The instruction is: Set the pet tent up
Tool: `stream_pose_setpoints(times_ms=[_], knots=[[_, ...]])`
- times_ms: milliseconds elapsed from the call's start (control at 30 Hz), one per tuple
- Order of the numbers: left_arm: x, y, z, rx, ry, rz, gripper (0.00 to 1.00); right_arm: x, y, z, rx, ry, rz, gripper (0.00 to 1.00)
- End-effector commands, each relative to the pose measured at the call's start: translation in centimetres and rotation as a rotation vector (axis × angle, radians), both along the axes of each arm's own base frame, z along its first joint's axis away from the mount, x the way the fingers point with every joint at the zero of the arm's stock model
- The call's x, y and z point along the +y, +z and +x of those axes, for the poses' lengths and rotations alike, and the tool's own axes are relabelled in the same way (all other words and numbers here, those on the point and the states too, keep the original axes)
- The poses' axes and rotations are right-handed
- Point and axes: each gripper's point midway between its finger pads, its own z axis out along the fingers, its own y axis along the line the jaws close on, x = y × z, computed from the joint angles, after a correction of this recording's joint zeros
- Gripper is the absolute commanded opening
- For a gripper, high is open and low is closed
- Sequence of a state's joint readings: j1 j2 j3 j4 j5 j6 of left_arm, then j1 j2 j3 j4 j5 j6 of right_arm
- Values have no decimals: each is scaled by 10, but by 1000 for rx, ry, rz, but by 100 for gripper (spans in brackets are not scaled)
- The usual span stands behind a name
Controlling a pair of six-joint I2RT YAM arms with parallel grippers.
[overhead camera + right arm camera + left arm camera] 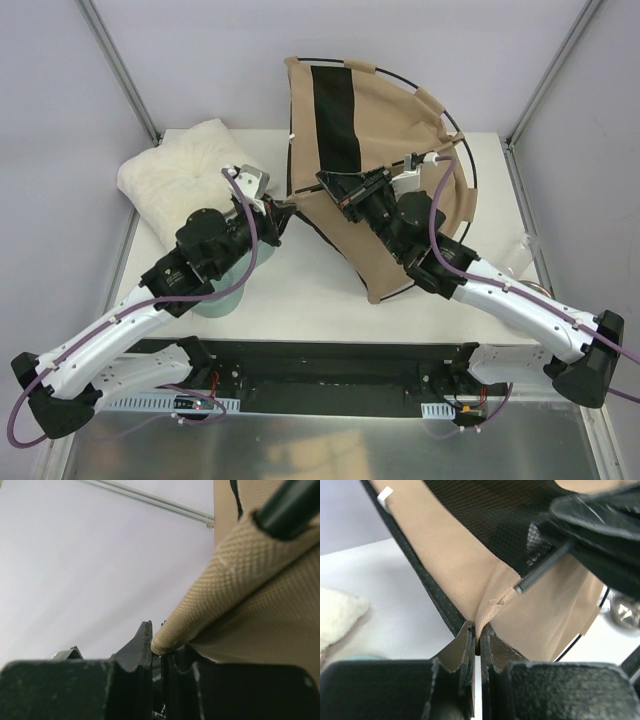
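White table (310,290), tan pet tent (400,120) — white tag (385,496), unreadable

The light is bright and even, from above. The white table (320,290) shows only soft, pale shadows. Up close, both wrist views turn fuzzy: the black fingers (495,652) and the pole (290,505) look blurry.

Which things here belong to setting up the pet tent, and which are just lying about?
Job in hand: tent; pole; left gripper and right gripper, both clamped on tent fabric.
Lying about: cushion; pale teal thing under the left arm.
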State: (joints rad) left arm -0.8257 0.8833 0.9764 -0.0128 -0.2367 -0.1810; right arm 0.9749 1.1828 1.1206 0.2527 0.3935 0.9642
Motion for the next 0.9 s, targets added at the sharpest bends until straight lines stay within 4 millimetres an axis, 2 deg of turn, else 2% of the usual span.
stream_pose_setpoints(times_ms=[0,267,867], knots=[[-6,13,-20,-171,-150,75,0,-29,24,16,-81,-138,6,0],[-4,17,-21,-187,-148,70,0,-26,7,19,-83,-136,-122,0],[-7,26,-15,-160,-122,46,0,-5,-4,7,-154,-13,-243,0]])
